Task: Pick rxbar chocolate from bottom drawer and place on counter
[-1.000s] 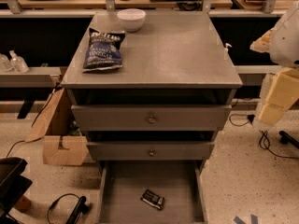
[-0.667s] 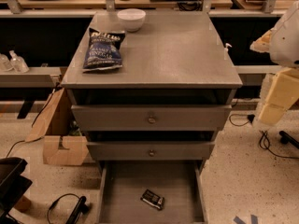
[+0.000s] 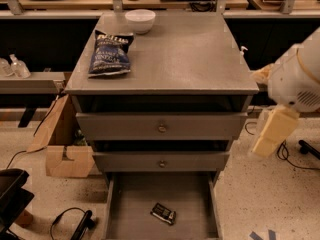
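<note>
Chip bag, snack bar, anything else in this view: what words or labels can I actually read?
Nothing can be quoted.
Blue chip bag on the counter: pale lettering, too blurred to read.
Rxbar chocolate in the bottom drawer: pale markings, too small to read.
Gripper, right of the counter: no text visible.

The bottom drawer (image 3: 130,204) stands open at six o'clock, and the rxbar chocolate (image 3: 163,213) lies flat and slightly askew on its grey floor. On the counter (image 3: 185,54) above, a blue chip bag (image 3: 110,54) lies at ten o'clock and a white bowl (image 3: 140,20) at eleven. The gripper (image 3: 266,143) hangs beside the cabinet at three o'clock, well apart from the drawer.
</note>
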Robot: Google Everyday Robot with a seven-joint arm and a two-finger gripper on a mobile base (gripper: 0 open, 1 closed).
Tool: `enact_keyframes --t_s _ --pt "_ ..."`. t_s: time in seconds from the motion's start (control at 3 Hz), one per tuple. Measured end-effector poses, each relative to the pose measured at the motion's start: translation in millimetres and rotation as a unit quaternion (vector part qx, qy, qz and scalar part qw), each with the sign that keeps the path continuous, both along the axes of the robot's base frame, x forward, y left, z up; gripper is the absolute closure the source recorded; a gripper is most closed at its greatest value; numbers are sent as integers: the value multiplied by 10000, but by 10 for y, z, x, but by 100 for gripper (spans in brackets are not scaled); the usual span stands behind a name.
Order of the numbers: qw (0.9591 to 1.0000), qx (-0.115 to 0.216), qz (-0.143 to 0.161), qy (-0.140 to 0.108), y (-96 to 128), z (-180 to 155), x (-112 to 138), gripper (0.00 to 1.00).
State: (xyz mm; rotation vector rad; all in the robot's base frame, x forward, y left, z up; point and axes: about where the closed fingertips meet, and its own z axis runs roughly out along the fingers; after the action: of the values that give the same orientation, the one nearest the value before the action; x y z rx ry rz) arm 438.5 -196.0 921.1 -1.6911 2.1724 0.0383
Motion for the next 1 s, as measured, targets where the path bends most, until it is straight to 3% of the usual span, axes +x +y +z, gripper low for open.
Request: enact_keyframes --t_s 0.67,1.0 --pt "9963 817 252 111 191 -1531 -171 0" --pt "9953 936 242 -87 224 -2158 58 0"
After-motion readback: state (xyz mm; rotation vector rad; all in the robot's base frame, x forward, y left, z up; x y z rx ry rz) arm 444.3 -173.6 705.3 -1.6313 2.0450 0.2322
